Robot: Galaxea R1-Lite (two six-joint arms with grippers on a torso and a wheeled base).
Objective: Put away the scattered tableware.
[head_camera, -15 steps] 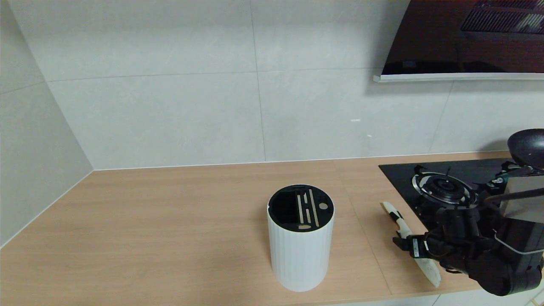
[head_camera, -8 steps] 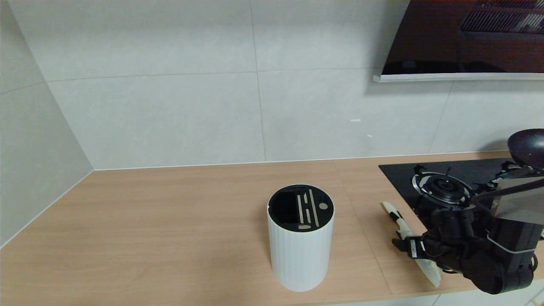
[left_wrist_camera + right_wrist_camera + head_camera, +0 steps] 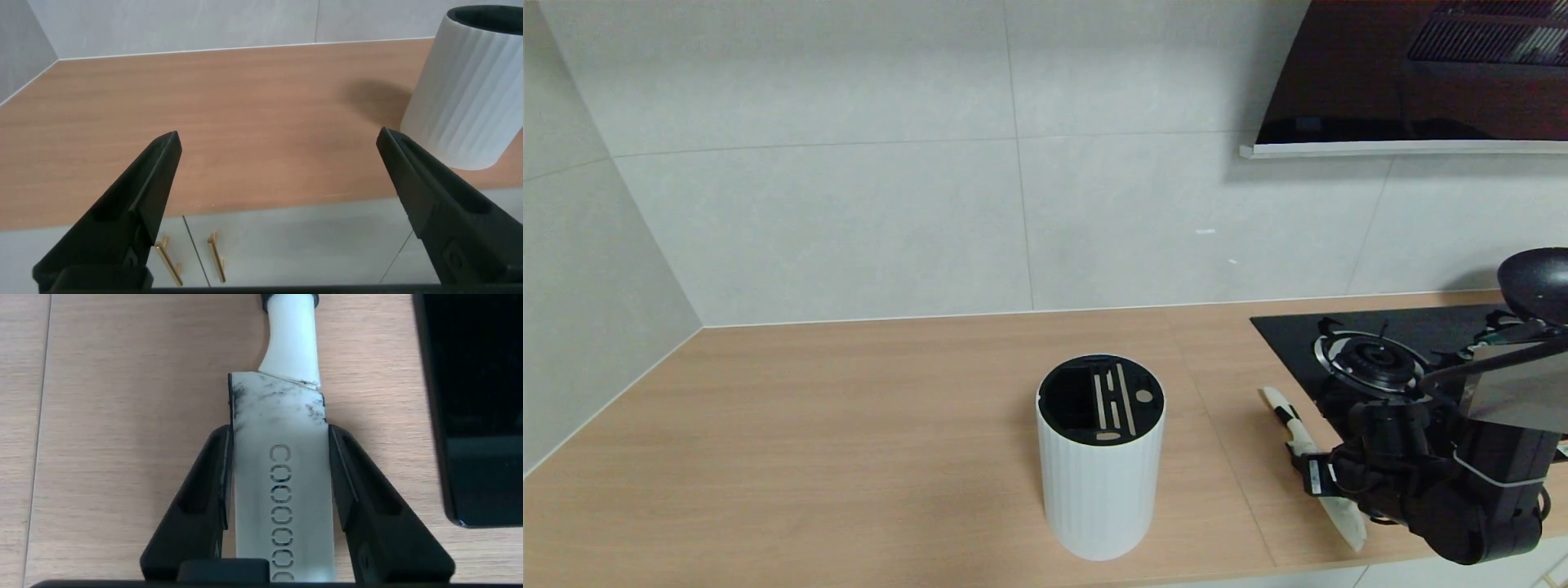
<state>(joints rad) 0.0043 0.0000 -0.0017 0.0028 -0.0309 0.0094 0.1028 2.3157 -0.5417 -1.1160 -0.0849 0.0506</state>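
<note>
Right gripper [image 3: 279, 445] clamps the knife [image 3: 282, 506] across its blade; the knife lies lengthwise on the desk [image 3: 122, 416], handle pointing away.

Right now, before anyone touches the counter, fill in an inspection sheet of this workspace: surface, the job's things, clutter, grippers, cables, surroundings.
Surface: wooden counter, with a black hob set in at the right.
Job's things: knife lies flat between holder and hob; white ribbed holder stands upright, with nothing sticking out of its slotted top.
Clutter: nothing seen.
Grippers: left gripper, jaws open, at the counter's front edge; right gripper, jaws shut on the knife's blade.
Cables: black and grey ones along the right arm.
Surroundings: tiled wall behind, hood above the hob, cupboard doors below the counter.
</note>
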